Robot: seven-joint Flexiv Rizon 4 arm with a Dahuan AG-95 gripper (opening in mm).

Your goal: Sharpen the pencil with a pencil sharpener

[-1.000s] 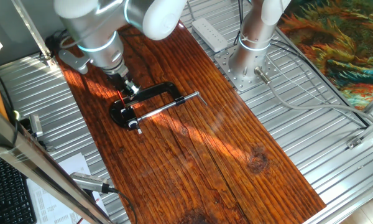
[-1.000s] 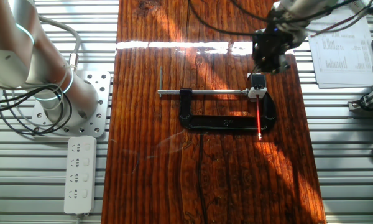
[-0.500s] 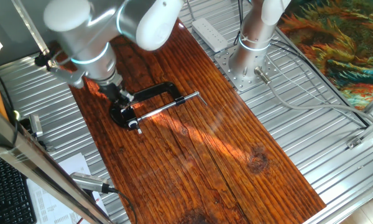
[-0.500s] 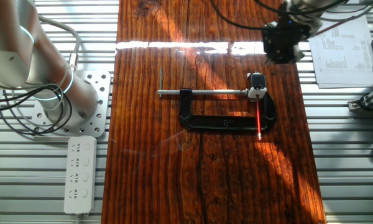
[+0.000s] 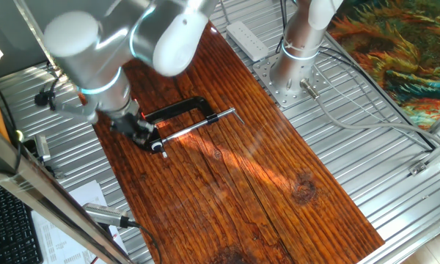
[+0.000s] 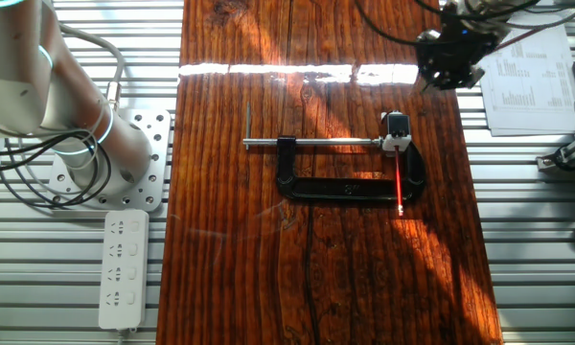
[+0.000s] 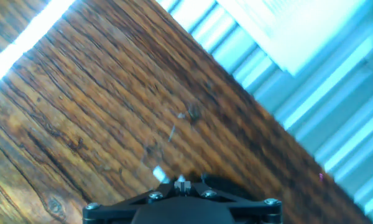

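Red pencil [image 6: 400,187] lying across black clamp [image 6: 350,188], sharpener [image 6: 397,125] at its far end, tool [image 6: 449,65] above bench [image 6: 230,268] edge, apart, gripper closed

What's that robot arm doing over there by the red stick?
It is on the move, with the job of sharpening a pencil. The red pencil sticks out above the wooden table, its top end at the small black sharpener, which sits at the end of a big black clamp. The gripper is up near the table's edge, away from the pencil, and holds nothing that I can see. Its fingers are closed.
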